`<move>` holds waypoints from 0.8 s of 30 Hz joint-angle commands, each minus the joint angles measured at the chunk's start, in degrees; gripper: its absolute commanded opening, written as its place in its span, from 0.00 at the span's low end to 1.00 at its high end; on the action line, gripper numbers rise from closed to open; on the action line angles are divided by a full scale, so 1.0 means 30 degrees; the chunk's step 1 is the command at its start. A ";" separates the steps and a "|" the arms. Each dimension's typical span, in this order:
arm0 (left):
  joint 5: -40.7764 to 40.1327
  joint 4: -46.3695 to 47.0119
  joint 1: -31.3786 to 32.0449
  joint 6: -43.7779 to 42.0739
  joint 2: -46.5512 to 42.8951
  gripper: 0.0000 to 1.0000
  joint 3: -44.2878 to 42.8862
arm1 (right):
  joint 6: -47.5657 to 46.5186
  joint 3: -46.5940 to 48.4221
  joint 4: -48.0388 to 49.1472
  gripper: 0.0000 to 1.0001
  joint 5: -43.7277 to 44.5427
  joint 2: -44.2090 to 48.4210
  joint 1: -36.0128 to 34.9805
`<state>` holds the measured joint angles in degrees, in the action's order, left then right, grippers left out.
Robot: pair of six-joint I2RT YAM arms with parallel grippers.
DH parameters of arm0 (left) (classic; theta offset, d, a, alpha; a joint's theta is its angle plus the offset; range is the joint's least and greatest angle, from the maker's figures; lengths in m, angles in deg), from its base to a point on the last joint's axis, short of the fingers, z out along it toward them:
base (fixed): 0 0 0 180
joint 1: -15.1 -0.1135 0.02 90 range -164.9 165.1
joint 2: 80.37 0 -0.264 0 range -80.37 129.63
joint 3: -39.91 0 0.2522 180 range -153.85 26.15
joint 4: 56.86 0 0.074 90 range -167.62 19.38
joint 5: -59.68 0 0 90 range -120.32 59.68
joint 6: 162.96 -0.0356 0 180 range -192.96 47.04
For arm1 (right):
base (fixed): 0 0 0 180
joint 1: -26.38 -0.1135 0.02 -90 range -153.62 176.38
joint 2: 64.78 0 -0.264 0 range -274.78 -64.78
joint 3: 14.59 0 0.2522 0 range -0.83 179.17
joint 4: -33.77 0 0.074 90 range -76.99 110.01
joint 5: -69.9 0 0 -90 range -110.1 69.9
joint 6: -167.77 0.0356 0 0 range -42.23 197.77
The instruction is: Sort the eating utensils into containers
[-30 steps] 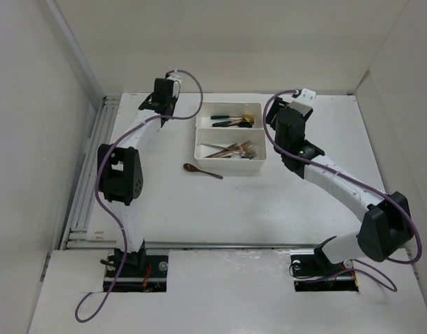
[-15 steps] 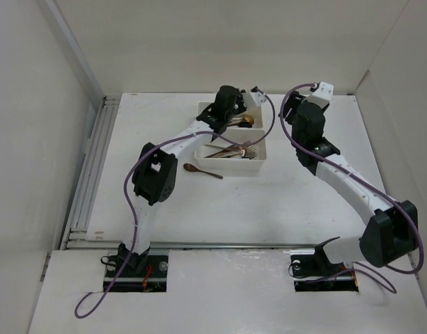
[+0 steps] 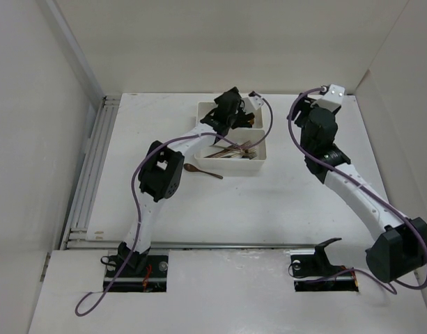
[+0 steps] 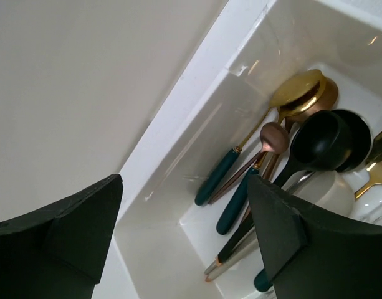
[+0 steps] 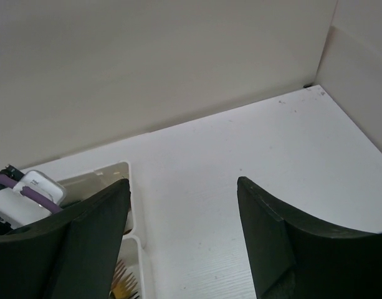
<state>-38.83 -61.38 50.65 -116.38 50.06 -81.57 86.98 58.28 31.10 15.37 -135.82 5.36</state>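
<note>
Two white containers stand side by side at the back middle: the far tray (image 3: 203, 107) and the near tray (image 3: 230, 167). My left gripper (image 3: 226, 111) hangs over the far tray, open with nothing between its fingers (image 4: 184, 215). Below it lie several spoons: a gold one (image 4: 300, 93), a black one (image 4: 328, 134), a small copper one (image 4: 275, 136) and teal handles (image 4: 219, 180). Several forks (image 3: 234, 150) fill the near tray. One brown spoon (image 3: 203, 171) lies on the table, left of the near tray. My right gripper (image 3: 301, 111) is open and empty (image 5: 184, 218), right of the trays.
White walls close in the table at the back (image 5: 178, 62) and on both sides. A railed strip (image 3: 95, 174) runs along the table's left edge. In the right wrist view the trays' corner (image 5: 129, 205) and the left arm's white camera (image 5: 22, 199) show at the left.
My left arm swung right from the back left of the table to over the far tray, and its jaws opened. My right arm drew back to the right.
</note>
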 commanded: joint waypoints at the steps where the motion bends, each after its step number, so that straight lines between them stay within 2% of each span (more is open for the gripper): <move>1: -0.1202 0.0555 0.0191 0.2306 -0.1697 0.79 -0.0685 | -0.0696 0.0276 0.0814 0.76 -0.0423 0.0858 0.0091; 4: -0.2520 0.0555 0.0191 0.4300 -0.2722 0.81 -0.0946 | -0.0698 0.0276 0.0524 0.77 -0.1387 0.1297 0.0091; 7: -0.3401 -0.1548 -0.0157 0.8425 -0.4244 0.82 -0.1620 | -0.0698 0.0653 -0.0934 0.82 -0.4750 0.1766 0.0091; 8: -0.3402 -0.2309 -0.0393 0.9888 -0.4684 0.82 -0.1796 | -0.0698 0.0831 -0.1466 0.88 -0.5659 0.1768 0.0091; 9: -0.3402 -0.3941 -0.0685 1.3122 -0.5616 0.82 -0.1798 | -0.0959 0.0833 -0.1848 0.88 -0.6394 0.2000 -0.0199; 13: -0.3898 -0.7670 -0.2324 1.7509 -0.7872 0.82 -0.0571 | -0.2802 0.0045 -0.2904 0.89 -0.9671 0.2383 -0.2131; 15: -0.4164 -0.8990 -0.2882 1.7842 -0.8989 0.82 0.0945 | -0.4349 -0.0805 -0.3519 0.89 -1.1168 0.2383 -0.3712; 17: -0.4164 -1.0340 -0.4078 1.7842 -1.1155 0.82 0.2326 | -0.5614 -0.0982 -0.4425 0.89 -1.4262 0.1888 -0.5260; 19: -0.4164 -1.0840 -0.5165 1.7842 -1.3636 0.82 0.4610 | -0.6407 -0.0983 -0.5162 0.86 -1.5478 0.0634 -0.6349; 20: -0.4338 -1.0842 -0.6244 1.7842 -1.4494 0.82 0.5372 | -0.6411 -0.0983 -0.5162 0.86 -1.5918 0.0161 -0.6789; 22: -0.4340 -1.0842 -0.7304 1.7668 -1.6135 0.82 0.7650 | -0.5889 -0.0983 -0.5162 0.80 -1.6418 -0.1589 -0.7553; 24: -0.4164 -1.0405 -0.8361 1.7666 -1.8712 0.83 0.9152 | -0.5590 -0.0661 -0.5162 0.80 -1.7438 -0.2709 -0.7731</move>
<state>-50.83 -89.89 27.70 -65.34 0.65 -59.51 71.40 55.95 17.68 -29.11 -140.09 -17.33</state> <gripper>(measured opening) 0.828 0.801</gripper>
